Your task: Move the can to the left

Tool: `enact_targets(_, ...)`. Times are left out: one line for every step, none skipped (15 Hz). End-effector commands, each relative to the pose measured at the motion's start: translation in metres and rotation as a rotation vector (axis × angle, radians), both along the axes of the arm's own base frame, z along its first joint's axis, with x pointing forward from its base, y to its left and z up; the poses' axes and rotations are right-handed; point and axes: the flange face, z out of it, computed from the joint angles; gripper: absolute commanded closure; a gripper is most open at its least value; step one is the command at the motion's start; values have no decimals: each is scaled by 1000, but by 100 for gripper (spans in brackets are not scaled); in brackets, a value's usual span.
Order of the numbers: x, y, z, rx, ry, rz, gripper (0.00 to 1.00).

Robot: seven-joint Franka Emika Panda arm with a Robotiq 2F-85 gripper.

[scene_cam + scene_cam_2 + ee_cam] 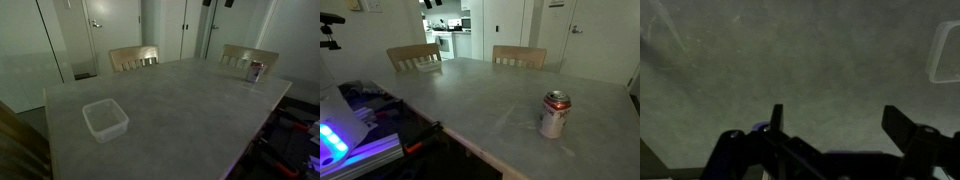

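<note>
It looks like a home dining room: a large grey table (190, 105) with wooden chairs (133, 58) at its far edge, white doors (112, 25) behind, and a doorway (in an exterior view) onto a lit kitchen (448, 38).

One can (555, 113), one container (105, 119), three chairs (415, 56)

The table (760, 60) beneath the gripper (838, 125) looked matt, faintly mottled. The can (554, 113) was glossy metal; the container (105, 120) clear plastic.
</note>
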Motion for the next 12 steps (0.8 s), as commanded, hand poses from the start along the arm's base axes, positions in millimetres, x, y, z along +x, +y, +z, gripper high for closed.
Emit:
enact_targets(0,0,1,0,1,0,0)
enact_targets(3,-3,1,0,1,-10,0)
enact_targets(8,-8,1,3,2,-29,0)
enact_targets(12,-14,2,7,0,-52,0)
enact_targets(14,-20,3,12,0,-74,0)
enact_targets(18,-29,3,16,-4,-104,0)
enact_targets(21,-37,4,20,-8,-133,0)
enact_targets(26,-50,3,23,-6,-174,0)
enact_targets(29,-60,3,26,-5,-209,0)
enact_targets(33,-74,3,30,-4,-253,0)
enact_targets(37,-86,2,33,-2,-297,0)
enact_targets(40,-101,2,38,2,-342,0)
